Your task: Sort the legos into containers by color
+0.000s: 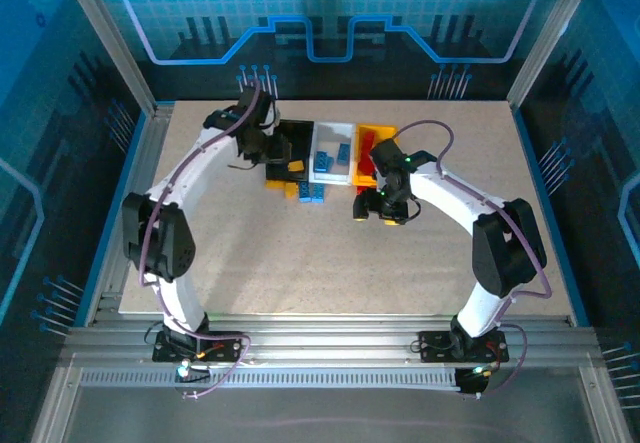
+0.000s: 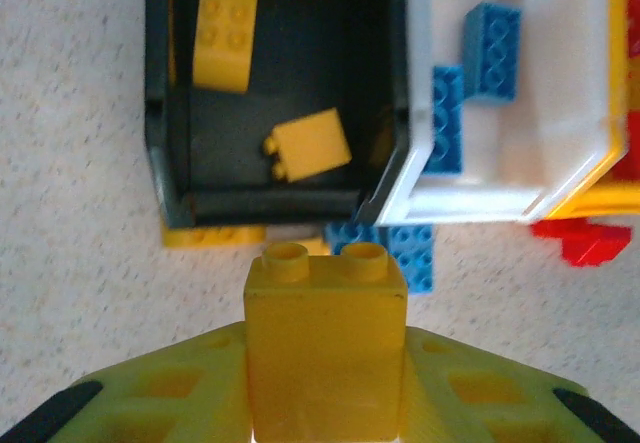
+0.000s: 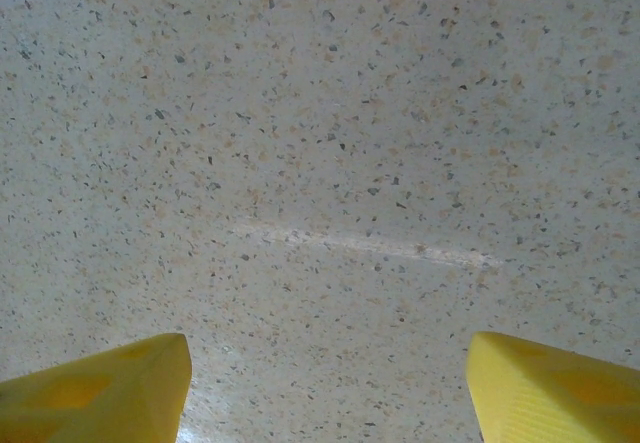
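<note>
A yellow brick [image 2: 325, 348] sits upright, clamped in the left gripper [image 2: 325, 408], just near of the black bin [image 2: 160, 153], which holds two yellow bricks [image 2: 225, 33]. The white bin [image 2: 480, 206] to its right holds blue bricks [image 2: 490, 48], and the yellow bin [image 2: 600, 200] is farthest right. The right gripper [image 3: 330, 383] hangs over the table [image 3: 320, 163], jaws apart.

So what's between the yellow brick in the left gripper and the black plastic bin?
Left wrist view: a loose yellow plastic brick and blue studded bricks lie by the black bin's near wall.
</note>
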Action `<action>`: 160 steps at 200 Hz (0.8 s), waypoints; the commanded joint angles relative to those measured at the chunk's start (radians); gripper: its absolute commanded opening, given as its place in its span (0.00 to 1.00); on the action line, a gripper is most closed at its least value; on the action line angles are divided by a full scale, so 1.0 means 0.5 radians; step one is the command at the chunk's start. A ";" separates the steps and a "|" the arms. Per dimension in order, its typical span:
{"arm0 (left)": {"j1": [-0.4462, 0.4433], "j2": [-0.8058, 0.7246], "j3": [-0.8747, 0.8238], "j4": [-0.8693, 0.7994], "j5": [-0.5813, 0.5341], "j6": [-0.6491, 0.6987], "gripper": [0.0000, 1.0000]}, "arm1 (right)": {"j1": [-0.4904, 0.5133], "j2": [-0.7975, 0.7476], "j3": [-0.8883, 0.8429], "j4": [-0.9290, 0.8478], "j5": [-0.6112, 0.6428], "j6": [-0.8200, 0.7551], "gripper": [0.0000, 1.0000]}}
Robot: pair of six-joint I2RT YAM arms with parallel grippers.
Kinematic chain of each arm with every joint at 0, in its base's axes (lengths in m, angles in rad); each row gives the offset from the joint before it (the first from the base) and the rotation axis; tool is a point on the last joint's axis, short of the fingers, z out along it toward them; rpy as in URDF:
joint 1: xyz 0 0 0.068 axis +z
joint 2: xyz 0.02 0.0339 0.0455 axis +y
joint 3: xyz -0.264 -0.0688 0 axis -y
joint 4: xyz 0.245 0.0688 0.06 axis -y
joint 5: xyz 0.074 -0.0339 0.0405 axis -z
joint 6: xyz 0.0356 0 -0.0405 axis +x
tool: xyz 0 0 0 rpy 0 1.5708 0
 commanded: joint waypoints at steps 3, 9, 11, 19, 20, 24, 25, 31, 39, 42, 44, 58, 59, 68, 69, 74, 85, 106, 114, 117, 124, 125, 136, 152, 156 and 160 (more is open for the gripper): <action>-0.008 0.216 0.210 -0.113 0.076 -0.041 0.38 | -0.027 -0.092 -0.069 -0.031 0.021 -0.034 0.74; -0.008 0.262 0.272 -0.119 0.076 -0.047 0.38 | -0.036 -0.112 -0.093 -0.031 0.021 -0.034 0.74; -0.008 0.278 0.292 -0.122 0.078 -0.049 0.38 | -0.041 -0.119 -0.099 -0.031 0.022 -0.034 0.74; -0.007 0.342 0.367 -0.133 0.079 -0.054 0.38 | -0.057 -0.141 -0.127 -0.031 0.021 -0.034 0.74; -0.007 0.351 0.376 -0.134 0.079 -0.055 0.38 | -0.058 -0.145 -0.130 -0.031 0.021 -0.034 0.74; -0.004 0.382 0.416 -0.139 0.081 -0.058 0.38 | -0.066 -0.158 -0.143 -0.033 0.023 -0.034 0.75; -0.006 0.389 0.425 -0.141 0.081 -0.058 0.38 | -0.068 -0.160 -0.146 -0.034 0.021 -0.034 0.74; -0.008 0.436 0.486 -0.151 0.082 -0.061 0.38 | -0.080 -0.173 -0.159 -0.036 0.021 -0.037 0.75; -0.008 0.494 0.556 -0.164 0.082 -0.065 0.38 | -0.100 -0.190 -0.173 -0.042 0.019 -0.043 0.75; -0.008 0.515 0.588 -0.165 0.082 -0.065 0.38 | -0.109 -0.194 -0.176 -0.047 0.018 -0.047 0.75; -0.009 0.534 0.605 -0.169 0.080 -0.063 0.38 | -0.114 -0.199 -0.178 -0.050 0.018 -0.049 0.75; -0.005 0.645 0.718 -0.199 0.065 -0.054 0.38 | -0.146 -0.217 -0.177 -0.073 0.021 -0.069 0.74; -0.005 0.653 0.730 -0.201 0.064 -0.055 0.38 | -0.148 -0.219 -0.177 -0.073 0.021 -0.071 0.75; -0.004 0.722 0.811 -0.227 0.054 -0.048 0.38 | -0.173 -0.226 -0.173 -0.085 0.020 -0.083 0.75; -0.005 0.729 0.819 -0.230 0.051 -0.045 0.38 | -0.176 -0.228 -0.173 -0.086 0.019 -0.084 0.74; -0.001 0.765 0.857 -0.241 0.048 -0.044 0.38 | -0.185 -0.231 -0.173 -0.089 0.017 -0.089 0.75; -0.002 0.843 0.929 -0.264 0.052 -0.035 0.38 | -0.209 -0.238 -0.173 -0.092 0.012 -0.096 0.75; 0.007 0.982 1.061 -0.325 0.055 -0.022 0.39 | -0.239 -0.239 -0.191 -0.082 -0.004 -0.103 0.74; 0.010 1.021 1.095 -0.347 0.057 -0.022 0.39 | -0.245 -0.241 -0.200 -0.077 -0.006 -0.104 0.75; 0.010 1.032 1.104 -0.351 0.057 -0.022 0.40 | -0.248 -0.239 -0.203 -0.077 -0.008 -0.104 0.75; 0.013 1.051 1.115 -0.351 0.060 -0.023 0.41 | -0.252 -0.240 -0.212 -0.069 -0.012 -0.104 0.75; 0.013 1.052 1.117 -0.350 0.060 -0.022 0.41 | -0.253 -0.239 -0.213 -0.070 -0.011 -0.103 0.75; 0.017 1.071 1.122 -0.344 0.072 -0.031 0.41 | -0.257 -0.238 -0.225 -0.064 -0.018 -0.104 0.75; 0.019 1.086 1.125 -0.343 0.097 -0.037 0.44 | -0.265 -0.229 -0.234 -0.053 -0.027 -0.101 0.75; 0.020 1.089 1.124 -0.343 0.099 -0.037 0.44 | -0.264 -0.224 -0.235 -0.051 -0.031 -0.100 0.75; 0.021 1.090 1.125 -0.344 0.100 -0.037 0.45 | -0.264 -0.221 -0.232 -0.049 -0.033 -0.101 0.75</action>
